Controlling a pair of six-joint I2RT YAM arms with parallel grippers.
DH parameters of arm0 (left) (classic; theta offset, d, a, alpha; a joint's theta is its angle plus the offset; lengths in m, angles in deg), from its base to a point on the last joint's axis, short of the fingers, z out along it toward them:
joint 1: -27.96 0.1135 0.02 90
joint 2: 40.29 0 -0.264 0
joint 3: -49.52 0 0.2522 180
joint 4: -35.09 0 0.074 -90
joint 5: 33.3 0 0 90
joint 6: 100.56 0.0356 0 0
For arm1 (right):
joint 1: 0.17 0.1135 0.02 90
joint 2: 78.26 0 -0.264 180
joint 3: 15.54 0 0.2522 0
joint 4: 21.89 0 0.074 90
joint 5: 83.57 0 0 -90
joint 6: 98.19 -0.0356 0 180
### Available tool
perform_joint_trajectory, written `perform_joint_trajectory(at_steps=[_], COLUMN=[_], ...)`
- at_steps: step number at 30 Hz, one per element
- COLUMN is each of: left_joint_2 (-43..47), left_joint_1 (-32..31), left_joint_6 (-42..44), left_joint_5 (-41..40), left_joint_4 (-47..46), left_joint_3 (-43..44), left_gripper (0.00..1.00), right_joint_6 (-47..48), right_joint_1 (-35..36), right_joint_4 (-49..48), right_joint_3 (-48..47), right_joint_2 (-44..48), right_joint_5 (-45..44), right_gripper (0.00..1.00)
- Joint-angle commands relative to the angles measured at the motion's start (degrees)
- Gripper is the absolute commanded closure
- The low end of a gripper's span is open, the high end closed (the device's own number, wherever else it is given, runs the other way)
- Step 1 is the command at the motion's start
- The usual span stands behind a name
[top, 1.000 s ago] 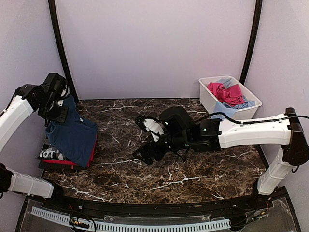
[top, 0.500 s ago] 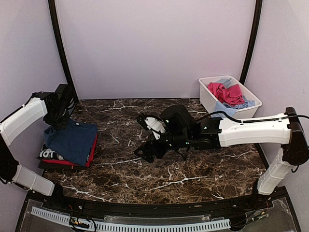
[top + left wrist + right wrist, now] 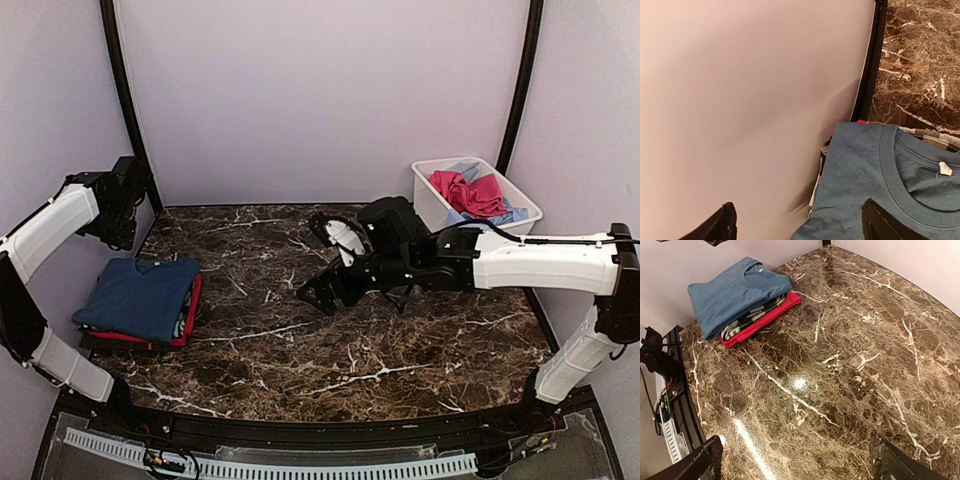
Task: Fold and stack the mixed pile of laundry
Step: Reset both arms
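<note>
A folded navy blue tee [image 3: 140,297] lies on top of a stack at the table's left, over a black-and-white checked garment [image 3: 752,317] and a red tee [image 3: 192,305]. My left gripper [image 3: 122,232] hangs open just behind the stack, close to the left wall, with nothing in it. In the left wrist view its fingers straddle the gripper's [image 3: 800,225] gap above the tee's [image 3: 875,190] side edge and the white wall. Over the middle of the table my right gripper [image 3: 318,296] stands open and empty. The right wrist view shows the right gripper [image 3: 797,462] above bare marble and the stack [image 3: 735,290] far off.
A white tub [image 3: 428,205] stands at the back right, holding pink [image 3: 468,190] and light blue pieces. The marble table [image 3: 300,350] has walls on the left, back and right, with a black post [image 3: 870,65] at the back left corner.
My left gripper opened and let go of the navy tee, which now lies flat on the stack, and it drew back toward the wall. The right arm moved right and back.
</note>
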Motion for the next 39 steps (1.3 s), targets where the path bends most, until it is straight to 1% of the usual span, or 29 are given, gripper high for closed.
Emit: perform_joint_trajectory(at_steps=[1,2,3,10,12,13,16,17,19,20,21,22,25,29,34,36,39], left_joint_2=[0.7,0.9,1.0,-0.4,-2.2,-3.0,-8.1,-10.4,-13.2,-13.8,-14.7,-14.9,-14.7,-14.2,-11.8,-10.9,-10.1], left_joint_1=[0.3,0.2,0.2,0.1,-1.0,-2.1,-9.4,-10.6,-15.1,-16.2,-18.7,-19.9,-25.5,-30.3,-32.4,-32.5,-32.5], left_joint_6=[-3.6,-3.2,-2.8,-2.2,-2.1,-1.4,0.1,-0.3,-1.4,-2.2,-2.6,-3.7,-6.5,-11.9,-18.3,-20.1,-21.6], left_joint_5=[8.4,10.7,15.3,36.5,40.1,40.1,34.4,33.8,33.8,34.8,35.5,37.4,41.7,46.0,49.2,50.2,49.8], left_joint_4=[2.9,1.9,1.5,-3.8,-4.6,-4.6,-4.3,-3.7,-3.5,-3.9,-5.2,-6.3,-13.6,-20.7,-28.2,-30.2,-30.6], left_joint_3=[5.6,6.8,7.4,15.7,19.0,20.1,25.8,28.0,29.9,29.8,28.7,27.7,20.1,11.2,0.4,-2.2,-3.7], left_gripper=[0.08,0.05,0.02,0.01,0.01,0.01,0.01,0.01,0.01,0.01,0.01,0.01,0.01,0.01,0.01,0.01,0.01], right_joint_6=[-1.4,-1.5,-1.7,-1.8,-1.9,-2.1,-2.4,-2.5,-3.1,-3.5,-4.2,-4.8,-7.1,-11.1,-14.3,-15.0,-15.1], right_joint_1=[-3.6,-4.6,-5.8,-15.7,-19.2,-21.1,-26.5,-27.7,-29.9,-30.8,-31.6,-32.3,-32.8,-32.9,-32.8,-32.8,-32.8], right_joint_4=[-0.1,0.3,0.7,5.2,6.3,6.9,8.7,9.0,9.5,9.5,9.4,9.1,7.5,3.7,-0.3,-1.6,-2.1], right_joint_3=[1.2,1.4,1.6,1.8,1.8,1.8,2.2,2.7,4.3,5.3,6.5,8.1,13.3,21.8,29.1,30.9,31.6], right_joint_2=[5.4,6.5,7.5,15.0,17.3,18.2,20.6,21.4,22.7,23.3,23.8,24.4,26.2,28.5,30.2,30.7,30.7], right_joint_5=[0.8,0.9,1.4,3.4,4.6,5.4,7.4,7.9,9.2,10.2,11.2,12.0,12.9,14.3,16.1,16.7,17.0], right_gripper=[0.02,0.02,0.02,0.01,0.01,0.01,0.02,0.02,0.01,0.01,0.01,0.01,0.02,0.01,0.02,0.01,0.02])
